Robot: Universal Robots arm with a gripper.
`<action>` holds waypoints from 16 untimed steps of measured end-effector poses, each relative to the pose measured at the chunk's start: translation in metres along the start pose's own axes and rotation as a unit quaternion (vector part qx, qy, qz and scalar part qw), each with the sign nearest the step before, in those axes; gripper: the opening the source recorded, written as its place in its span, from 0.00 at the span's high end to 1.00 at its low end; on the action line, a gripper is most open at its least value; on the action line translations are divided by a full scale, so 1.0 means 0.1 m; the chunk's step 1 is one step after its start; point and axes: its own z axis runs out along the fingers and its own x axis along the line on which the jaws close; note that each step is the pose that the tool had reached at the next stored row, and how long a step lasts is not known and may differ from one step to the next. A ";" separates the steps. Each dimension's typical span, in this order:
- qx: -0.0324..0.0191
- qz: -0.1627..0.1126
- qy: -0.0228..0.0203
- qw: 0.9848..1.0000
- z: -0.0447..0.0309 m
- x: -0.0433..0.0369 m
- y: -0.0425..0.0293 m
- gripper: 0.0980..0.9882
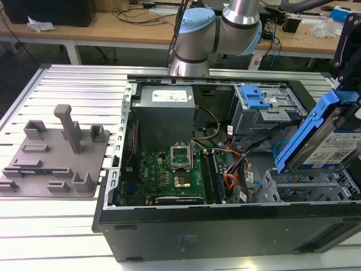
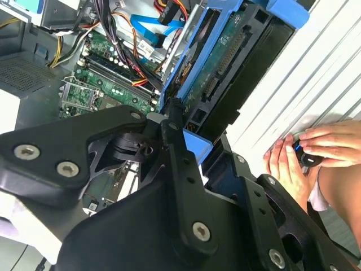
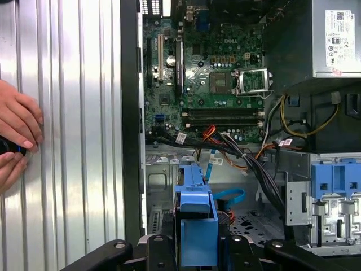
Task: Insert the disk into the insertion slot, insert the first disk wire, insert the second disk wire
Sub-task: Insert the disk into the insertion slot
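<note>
Exterior view: grips the disk [image 1: 330, 141] by its bright blue carrier, jaws clamped narrow on its two sides, at the corner of the open computer case [image 1: 225, 237] nearest the camera on the exterior view's right. Holds it tilted, label in sight, low end just above the insertion slot [image 1: 302, 189] and high end out past the case's wall; not yet seated in that perforated grey cage. Has the arm [image 1: 217, 31] rising behind the case's far wall. Finds the first disk wire [image 1: 231, 182], an orange-red bundle, lying inside the case between the motherboard [image 1: 169, 175] and the slot, and the second disk wire [image 1: 277, 152], a thin light blue loop, just beside the disk's low end; cannot tell where either plug sits. Places the blue-latched bay [image 1: 256, 100] at the case's far side behind the slot, and the power supply [image 1: 166, 100] against the case's far wall. Shows a grey fixture plate [image 1: 53, 152] on the ribbed tabletop [image 1: 73, 84], well apart from the case on the exterior view's left. In the second wrist view, pinches the disk [image 2: 228, 68] between the black jaws, circuit-board side in sight, over the case's interior. In the first wrist view, sees the disk [image 3: 194, 223] edge-on above the case's floor, with the second disk wire [image 3: 228, 197] and the first disk wire [image 3: 210, 131] beyond it. Catches a person's hand [image 3: 20, 121] resting on the tabletop outside the case's wall, closed round a small dark object; finds that hand [image 2: 333, 141] in the second wrist view too.
</note>
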 end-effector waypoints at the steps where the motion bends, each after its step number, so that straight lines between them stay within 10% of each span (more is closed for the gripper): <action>1: 0.000 0.000 0.000 1.000 0.004 -0.002 0.000 0.70; 16: 0.000 0.000 0.000 1.000 0.128 0.002 -0.022 0.70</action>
